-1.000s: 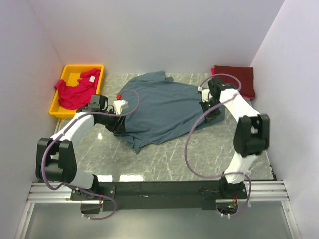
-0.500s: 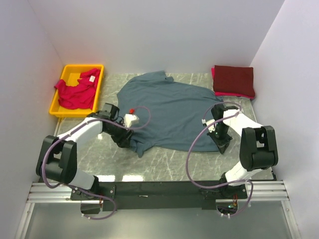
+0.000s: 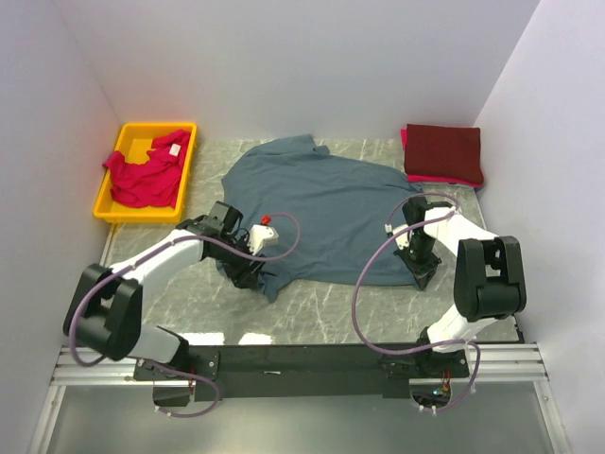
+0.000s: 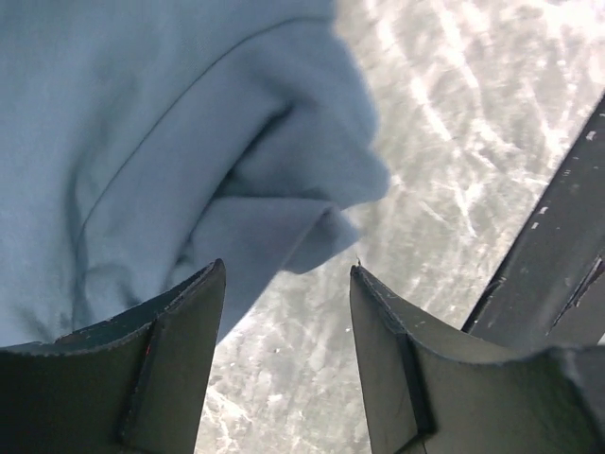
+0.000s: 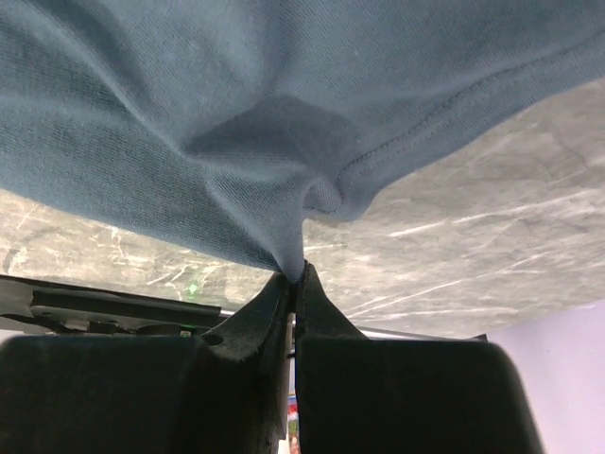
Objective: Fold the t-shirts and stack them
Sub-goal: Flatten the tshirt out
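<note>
**A:** Where is the slate blue-grey t-shirt [image 3: 321, 208] now?

**B:** Spread across the middle of the bench [image 3: 331, 312], flatter than a second ago. Its right hem has been drawn toward the near edge and its near-left corner sits bunched in a soft fold.

**A:** What did that?

**B:** The right gripper [image 5: 295, 274]. A second ago it was farther back, half hiding the maroon t-shirt [image 3: 442, 151]. It has since come down to the near-right corner of the cloth. Its jaws are pressed together on a pinch of the hem, which rises to a point between them in the wrist view.

**A:** And the left gripper [image 4: 288, 270]?

**B:** It has slid from the shirt's left edge to the bunched near-left corner. Its jaws stand apart, with bare bench showing between them. The fold lies just beyond the tips, so it grips nothing.

**A:** What about the other shirts?

**B:** Those are unchanged. The maroon one lies folded at the far right corner and is now in full view. The pinkish-red t-shirt [image 3: 142, 175] is heaped in the yellow bin [image 3: 106, 210] at the far left.
</note>
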Controlling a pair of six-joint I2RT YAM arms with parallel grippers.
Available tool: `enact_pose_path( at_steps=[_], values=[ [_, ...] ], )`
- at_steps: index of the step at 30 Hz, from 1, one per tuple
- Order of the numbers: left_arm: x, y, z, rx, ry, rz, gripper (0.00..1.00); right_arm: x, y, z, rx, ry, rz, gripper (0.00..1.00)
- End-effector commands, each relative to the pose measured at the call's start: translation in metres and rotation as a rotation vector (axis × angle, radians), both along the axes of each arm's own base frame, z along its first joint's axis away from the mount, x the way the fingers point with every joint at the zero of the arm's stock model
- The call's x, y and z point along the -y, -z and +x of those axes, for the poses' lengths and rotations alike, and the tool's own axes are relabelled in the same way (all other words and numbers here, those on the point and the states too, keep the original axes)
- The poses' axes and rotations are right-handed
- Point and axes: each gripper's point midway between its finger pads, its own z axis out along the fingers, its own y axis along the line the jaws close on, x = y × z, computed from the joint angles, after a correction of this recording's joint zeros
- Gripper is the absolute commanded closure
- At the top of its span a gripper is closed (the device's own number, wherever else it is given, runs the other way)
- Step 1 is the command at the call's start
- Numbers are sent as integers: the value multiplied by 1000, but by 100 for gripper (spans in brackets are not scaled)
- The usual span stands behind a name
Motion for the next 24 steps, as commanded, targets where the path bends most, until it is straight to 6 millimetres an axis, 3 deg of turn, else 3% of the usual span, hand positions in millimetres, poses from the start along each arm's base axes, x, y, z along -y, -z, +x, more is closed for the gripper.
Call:
enact_pose_path(
  at_steps=[1,7,13,18,24],
  values=[
    [13,-25,2,102,62,-22,39,1,-1,12,24,7,3,100],
    [11,-31,-4,237,279,-35,39,4,1,10,12,13,0,100],
    [20,-43,-3,471,614,-83,37,4,3,10,-13,45,19,100],
    [32,-36,-4,456,780,-84,39,4,4,9,-26,51,28,100],
    [41,-12,-3,465,876,-21,43,5,1,11,-22,58,37,100]
  ],
)
